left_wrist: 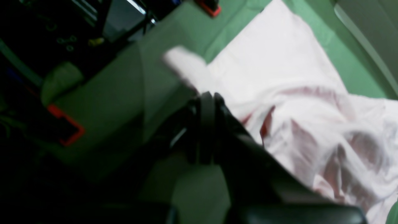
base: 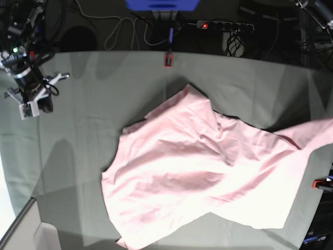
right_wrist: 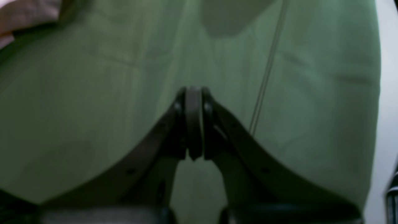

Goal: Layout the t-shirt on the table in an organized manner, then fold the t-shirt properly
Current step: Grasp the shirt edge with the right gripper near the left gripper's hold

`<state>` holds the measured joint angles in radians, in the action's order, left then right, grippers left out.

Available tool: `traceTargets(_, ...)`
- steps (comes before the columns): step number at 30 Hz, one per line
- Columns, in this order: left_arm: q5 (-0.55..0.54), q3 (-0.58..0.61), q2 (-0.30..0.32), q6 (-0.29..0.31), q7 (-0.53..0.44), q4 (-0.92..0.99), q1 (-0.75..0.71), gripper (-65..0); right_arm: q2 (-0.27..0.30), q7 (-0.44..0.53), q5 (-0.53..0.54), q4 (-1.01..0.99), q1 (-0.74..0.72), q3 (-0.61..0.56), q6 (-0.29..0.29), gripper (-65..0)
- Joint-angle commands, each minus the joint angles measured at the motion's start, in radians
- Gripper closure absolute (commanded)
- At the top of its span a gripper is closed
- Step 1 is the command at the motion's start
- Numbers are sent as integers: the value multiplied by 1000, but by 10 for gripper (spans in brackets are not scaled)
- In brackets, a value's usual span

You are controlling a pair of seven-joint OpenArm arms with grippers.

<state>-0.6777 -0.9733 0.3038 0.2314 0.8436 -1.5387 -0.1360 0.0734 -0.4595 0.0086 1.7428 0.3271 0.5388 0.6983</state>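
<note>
The pale pink t-shirt (base: 208, 172) lies crumpled across the middle and right of the table (base: 93, 94), one part stretching to the right edge of the base view. In the left wrist view my left gripper (left_wrist: 207, 96) is shut on the t-shirt (left_wrist: 279, 62). A pale flap sticks out past the tips and the rest drapes away over the green cloth (left_wrist: 351, 71). This view is blurred. My right gripper (right_wrist: 194, 91) is shut with nothing in it, over bare table (right_wrist: 93, 93), near the far left (base: 36, 107). A bit of the t-shirt (right_wrist: 18, 12) shows in that view's corner.
Red clamps sit at the far edge (base: 168, 59), the right edge (base: 320, 183) and near my left gripper (left_wrist: 67, 127). A power strip (base: 223, 25) and cables lie behind the table. The table's front left corner (base: 21, 229) drops off.
</note>
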Motion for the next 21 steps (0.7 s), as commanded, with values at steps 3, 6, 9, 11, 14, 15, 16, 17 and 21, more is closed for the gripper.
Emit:
traceTargets(3, -10, -5, -16, 1, -8, -15, 0, 0, -31, 18, 40, 21, 7, -19, 0, 0)
traceTargets(6, -10, 1, -36, 1, -8, -16, 0, 0, -50, 11, 37, 29, 10, -69, 0, 0)
traceTargets(9, -10, 1, -41, 1, -7, -16, 0, 0, -54, 9, 37, 26, 13, -150, 0, 0)
traceTargets(11, -10, 1, -41, 1, -7, -16, -1, 0, -71, 8, 37, 26, 22, -205, 0, 0)
traceTargets(14, -10, 1, -41, 1, -7, -16, -4, 0, -82, 8, 41, 33, 28, -303, 0, -32)
traceTargets(15, -10, 1, -41, 1, -7, -16, -6, 0, -82, 8, 41, 32, 28, -340, 0, -60)
traceTargets(16, -10, 1, -41, 1, -7, -16, -7, 0, -82, 3, 41, 29, 36, -383, 0, -99)
traceTargets(17, -10, 1, -41, 1, -7, -16, -7, 0, -82, -14, 43, 29, 40, -425, 0, -142)
traceTargets(21, -10, 1, -41, 1, -7, -16, -7, 0, -91, -89, 44, 32, 37, -558, 0, -317)
